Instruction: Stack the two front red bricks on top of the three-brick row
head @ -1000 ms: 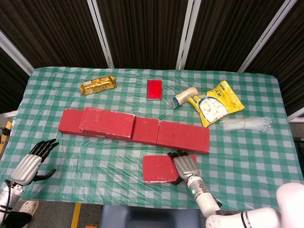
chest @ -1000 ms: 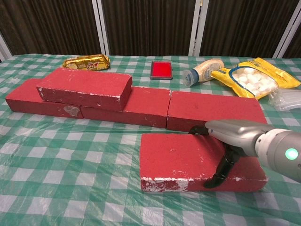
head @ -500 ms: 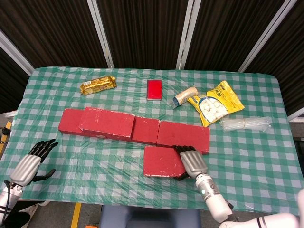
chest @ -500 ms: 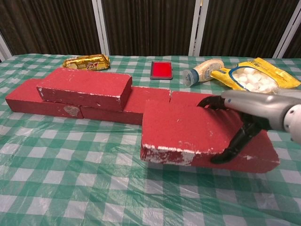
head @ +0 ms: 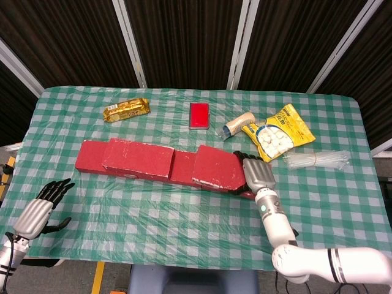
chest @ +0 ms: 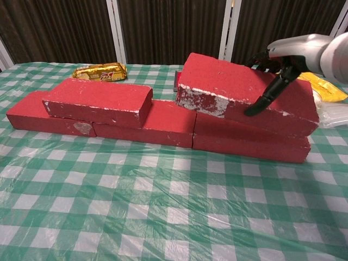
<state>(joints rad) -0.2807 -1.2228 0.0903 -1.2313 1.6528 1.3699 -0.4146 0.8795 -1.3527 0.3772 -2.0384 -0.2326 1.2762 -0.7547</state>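
Observation:
My right hand (head: 258, 175) (chest: 283, 61) grips a red brick (head: 216, 166) (chest: 239, 89) by its right end and holds it tilted in the air just above the right part of the brick row (head: 184, 169) (chest: 163, 125). Another red brick (head: 137, 158) (chest: 98, 101) lies stacked on the row's left part. The row's rightmost brick (chest: 247, 141) shows under the lifted one in the chest view. My left hand (head: 41, 209) hangs off the table's front left corner, fingers spread, holding nothing.
At the back lie a gold snack pack (head: 126, 109) (chest: 100, 71), a small red box (head: 199, 115), a lying bottle (head: 237, 125), a yellow bag of white sweets (head: 278, 133) and a clear plastic bundle (head: 316, 160). Green checked cloth (head: 159, 208) covers the table.
My right hand has lifted the front brick off the cloth and carried it back and up, over the right end of the row. The left hand has stayed put.

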